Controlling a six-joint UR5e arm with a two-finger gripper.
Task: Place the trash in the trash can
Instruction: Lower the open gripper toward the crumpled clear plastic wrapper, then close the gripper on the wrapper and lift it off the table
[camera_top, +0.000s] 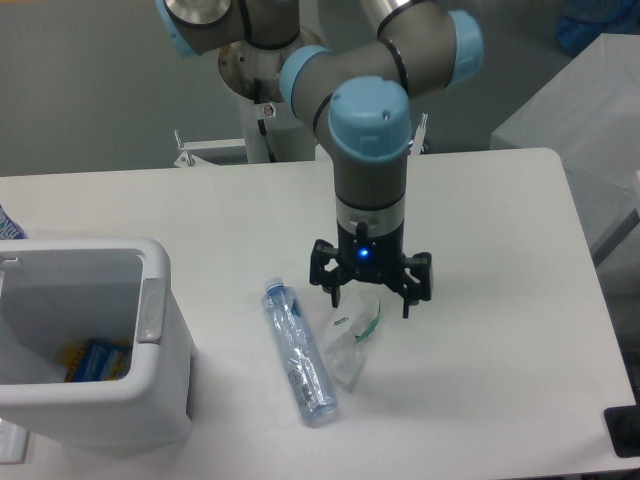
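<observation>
A crushed clear plastic bottle (297, 353) with a blue cap lies on the white table (480, 330), cap end toward the back. A crumpled clear wrapper (352, 340) with a green bit lies just right of it. My gripper (370, 302) hangs slightly tilted over the wrapper's upper end, its fingers spread wide and holding nothing. The white trash can (85, 340) stands at the front left, with a grey tab on its right side; it is left of the bottle.
Blue and yellow items (95, 360) lie inside the trash can. A grey cloth-covered surface (585, 120) stands beyond the table's right edge. A dark object (625, 430) sits at the table's front right corner.
</observation>
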